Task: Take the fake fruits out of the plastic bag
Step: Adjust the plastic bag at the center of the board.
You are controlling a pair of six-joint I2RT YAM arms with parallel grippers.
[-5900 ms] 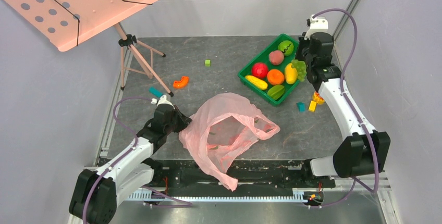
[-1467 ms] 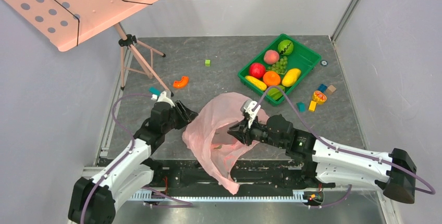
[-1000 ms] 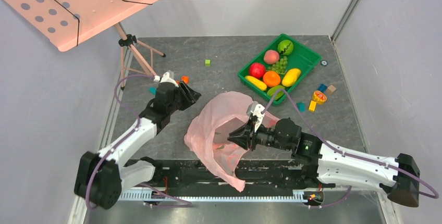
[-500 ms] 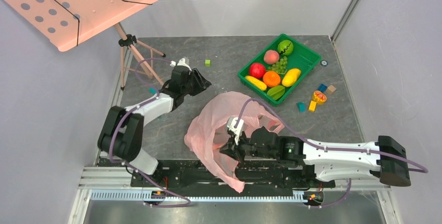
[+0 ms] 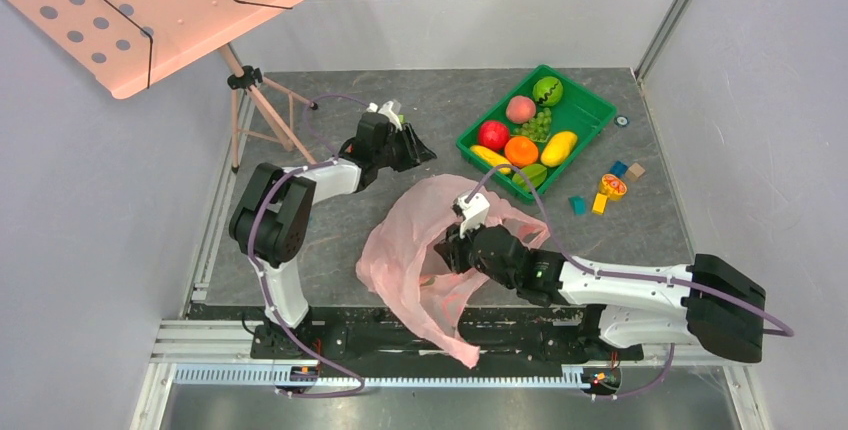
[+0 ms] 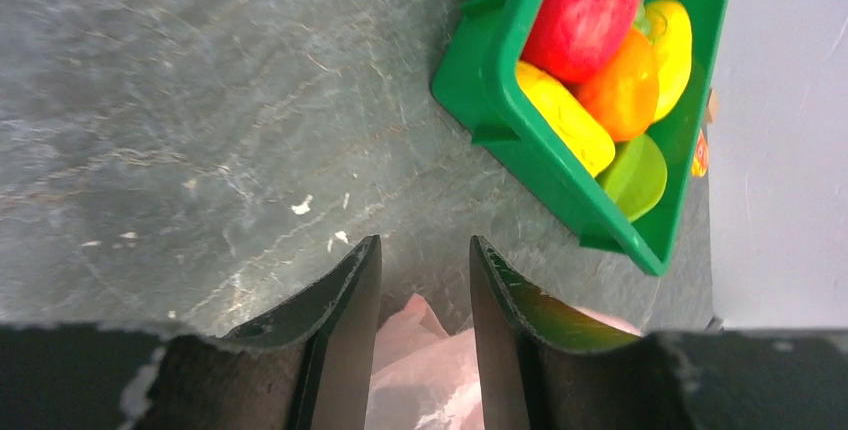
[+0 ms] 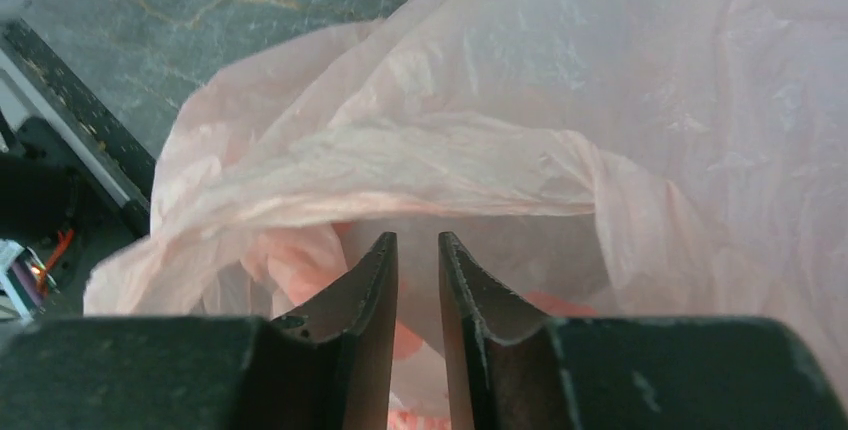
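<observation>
Plastic bag point(image 5: 400, 240): crumpled at surface's near edge, mouth directly ahead of right claw point(image 7: 412, 238), the nearer one, narrowly parted, empty. Left claw point(image 6: 420, 242): released, facing green tray point(image 6: 480, 80) of fake fruits point(image 6: 585, 10). Bag contents undiscernible.

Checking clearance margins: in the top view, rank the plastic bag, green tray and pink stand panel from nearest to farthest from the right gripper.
1. plastic bag: the right gripper sits at its mouth.
2. green tray: beyond the gripper, to the far right.
3. pink stand panel: far-left corner, plainly farthest.
</observation>
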